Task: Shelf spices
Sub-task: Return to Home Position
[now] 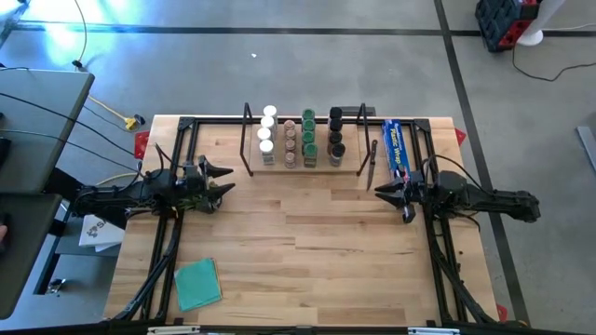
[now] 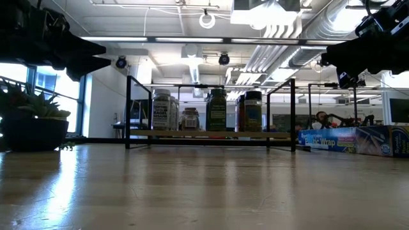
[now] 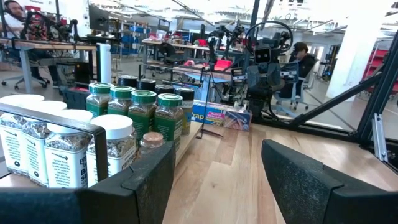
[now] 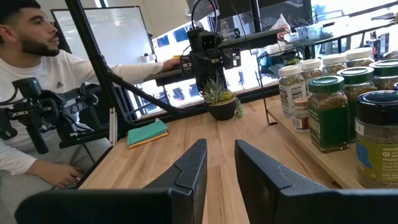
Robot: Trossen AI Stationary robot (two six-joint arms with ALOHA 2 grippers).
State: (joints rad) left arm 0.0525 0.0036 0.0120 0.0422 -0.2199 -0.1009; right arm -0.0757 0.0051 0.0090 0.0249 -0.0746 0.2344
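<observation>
robotics laboratory in an open industrial hall. ahead of the left gripper (image 3: 217,163), workbenches (image 3: 37,42) loaded with equipment; ahead of the right gripper (image 4: 221,152), a whiteboard (image 4: 118,31) and a seated person (image 4: 25,99); above both, exposed ducts (image 2: 281,38); beneath, taped concrete floor (image 1: 326,65).

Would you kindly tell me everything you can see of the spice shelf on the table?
The shelf is a low light-wood board with thin black metal frames upright at both ends. It stands level near the back edge of the table, carrying spice jars in four rows by lid colour: white, tan, green, black. A blue box lies beside its right end.
</observation>
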